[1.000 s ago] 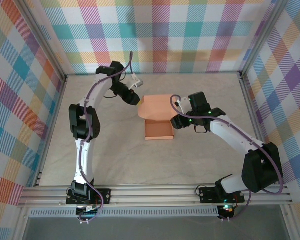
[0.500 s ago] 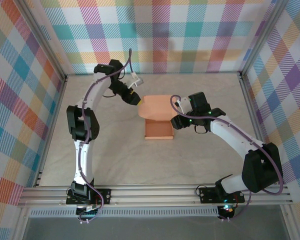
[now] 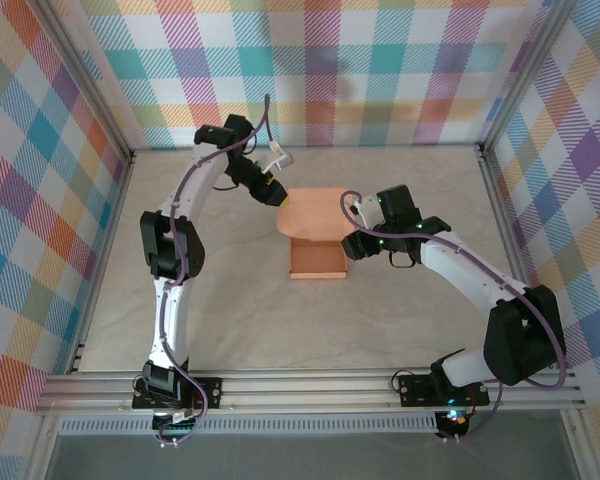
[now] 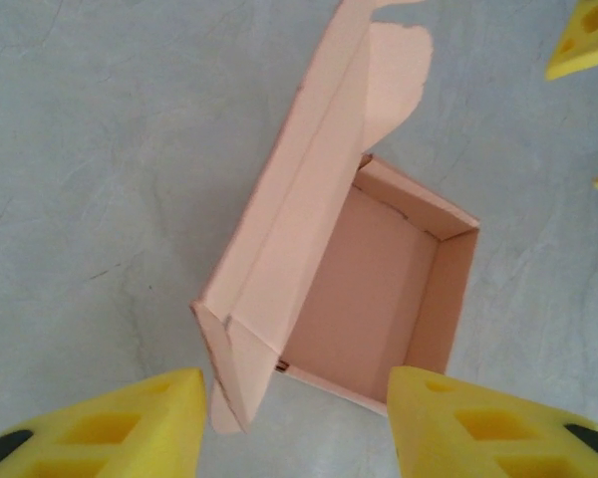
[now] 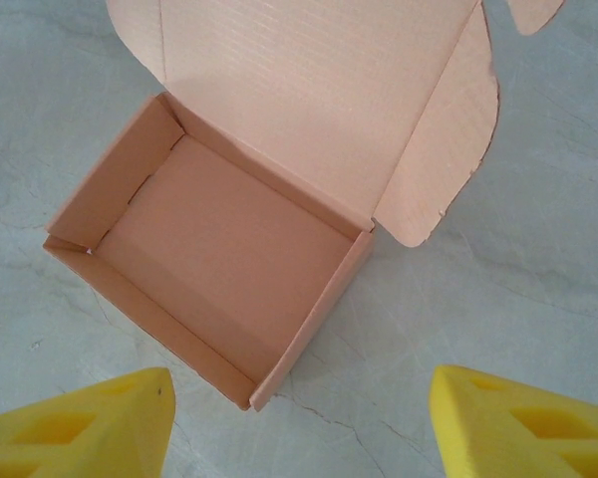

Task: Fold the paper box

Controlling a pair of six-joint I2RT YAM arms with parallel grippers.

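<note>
the paper box (image 3: pixel 315 245) sits near the middle of the table (image 3: pixel 230 310), already formed into a shallow rectangular tray. its lid panel stands up from the far long side. it is thin salmon-orange card, matte, with faint ribbing on the inner face of the lid (image 5: pixel 299 90). rounded ear flaps hang off the lid's ends, and the tray walls meet at crisp creased corners.

the left gripper (image 4: pixel 294 428) hovers at the box's far left corner, beside the raised lid. its jaws are spread, and the lid's end corner lies in the gap, just beside one yellow finger (image 4: pixel 120 423), with no contact that i can see. nothing is grasped.

the right gripper (image 5: pixel 299 428) hangs at the box's right side. its jaws are also released and wide, and the tray's nearest corner points into the space between them, apart from both pads.

the fingers on both arms are yellow foam-like wedges with square recesses. the table is a pale grey, mottled, stone-look sheet with fine crack lines. bright plaid walls (image 3: pixel 380 70) and aluminium rails (image 3: pixel 310 392) enclose it.
</note>
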